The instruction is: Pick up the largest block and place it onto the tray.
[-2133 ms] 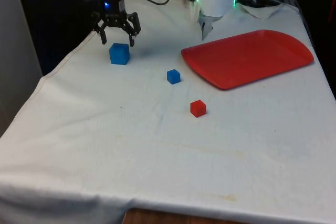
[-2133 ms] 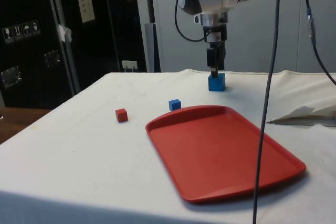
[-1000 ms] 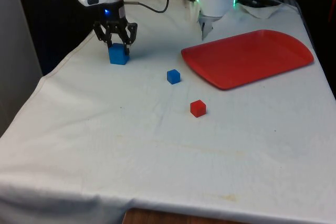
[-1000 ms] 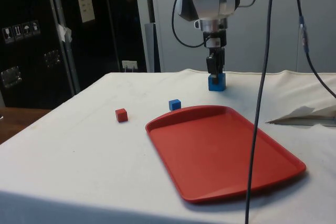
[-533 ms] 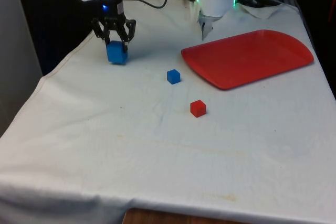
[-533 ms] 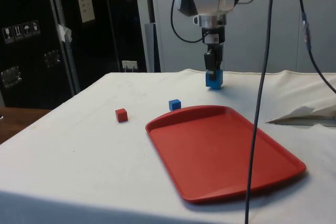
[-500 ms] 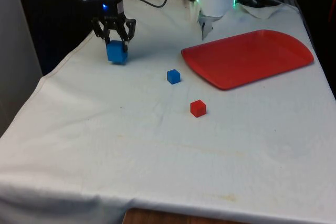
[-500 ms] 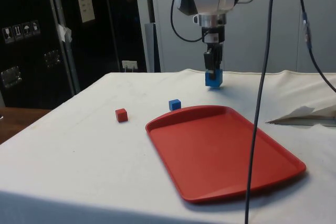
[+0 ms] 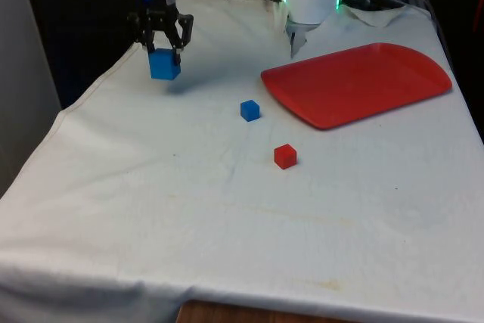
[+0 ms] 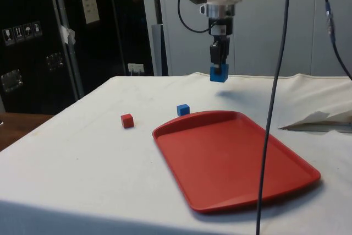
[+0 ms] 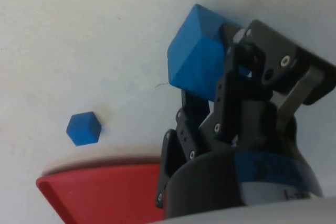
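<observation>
Jaws clamp large blue block point(image 9: 164, 64); two small blocks, one tray point(image 9: 363, 81).

Open cloth point(image 9: 212, 73) lies toward the tray point(image 9: 355, 81); small blue block point(image 9: 249, 110) sits lower.

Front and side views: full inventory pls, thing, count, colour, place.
large block: 1, blue, held off the cloth between the fingers, near the far corner at the front view's left
small blue block: 1, blue, on the cloth just short of the tray's nearest corner
small red block: 1, red, on the cloth nearer the camera than the small blue block
tray: 1, red, flat on the cloth at the front view's right
cloth: 1, white, covers the table
gripper: 1, black, fingers shut on the large block
</observation>
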Controlling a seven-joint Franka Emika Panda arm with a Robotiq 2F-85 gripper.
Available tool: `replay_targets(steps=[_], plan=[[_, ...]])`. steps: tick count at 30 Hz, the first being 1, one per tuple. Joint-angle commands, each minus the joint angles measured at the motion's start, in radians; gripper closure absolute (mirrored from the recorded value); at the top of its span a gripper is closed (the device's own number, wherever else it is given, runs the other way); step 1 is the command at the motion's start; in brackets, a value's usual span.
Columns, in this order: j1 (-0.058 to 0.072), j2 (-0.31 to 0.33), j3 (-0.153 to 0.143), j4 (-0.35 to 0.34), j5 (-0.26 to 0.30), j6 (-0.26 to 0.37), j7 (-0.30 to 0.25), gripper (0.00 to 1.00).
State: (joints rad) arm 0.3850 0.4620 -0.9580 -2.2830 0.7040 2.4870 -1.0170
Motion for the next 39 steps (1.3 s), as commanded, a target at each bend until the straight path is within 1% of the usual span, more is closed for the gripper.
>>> replay_targets(steps=[1, 2, 4, 5, 7, 11, 12, 13, 17, 19, 20, 21, 23, 24, 27, 28, 29, 31, 34, 35, 36, 37, 38, 39], plan=[[0.001, -0.005, -0.001, 0.000, -0.004, 0.000, 0.002, 1.00], [0.026, -0.018, -0.032, -0.003, -0.037, -0.008, 0.026, 1.00], [0.031, -0.027, -0.036, -0.003, -0.043, -0.007, 0.030, 1.00], [0.037, -0.036, -0.040, -0.003, -0.050, -0.006, 0.036, 1.00], [0.039, -0.042, -0.040, -0.003, -0.056, -0.005, 0.042, 1.00], [0.052, -0.069, -0.039, -0.006, -0.083, 0.004, 0.071, 1.00], [0.023, -0.057, -0.009, -0.003, -0.050, 0.004, 0.043, 1.00], [0.055, -0.074, -0.038, -0.007, -0.088, 0.007, 0.077, 1.00], [0.072, -0.105, -0.029, -0.016, -0.110, 0.021, 0.111, 1.00], [0.078, -0.117, -0.027, -0.020, -0.116, 0.027, 0.122, 1.00], [0.050, -0.110, -0.007, -0.011, -0.094, 0.014, 0.094, 1.00], [0.083, -0.130, -0.024, -0.023, -0.126, 0.030, 0.135, 1.00], [0.085, -0.137, -0.023, -0.024, -0.132, 0.032, 0.141, 1.00], [0.091, -0.150, -0.020, -0.026, -0.143, 0.034, 0.156, 1.00], [0.097, -0.170, -0.016, -0.030, -0.160, 0.038, 0.175, 1.00], [0.070, -0.169, -0.004, -0.019, -0.144, 0.020, 0.148, 1.00], [0.099, -0.177, -0.015, -0.031, -0.167, 0.040, 0.183, 1.00], [0.103, -0.198, -0.009, -0.035, -0.187, 0.044, 0.203, 1.00], [0.103, -0.218, -0.001, -0.039, -0.211, 0.048, 0.226, 1.00], [0.105, -0.227, 0.007, -0.043, -0.225, 0.053, 0.240, 1.00], [0.080, -0.232, 0.016, -0.031, -0.214, 0.028, 0.215, 1.00], [0.104, -0.230, 0.011, -0.045, -0.232, 0.056, 0.247, 1.00], [0.104, -0.230, 0.011, -0.045, -0.232, 0.056, 0.247, 1.00], [0.104, -0.236, 0.020, -0.049, -0.245, 0.063, 0.260, 1.00]])
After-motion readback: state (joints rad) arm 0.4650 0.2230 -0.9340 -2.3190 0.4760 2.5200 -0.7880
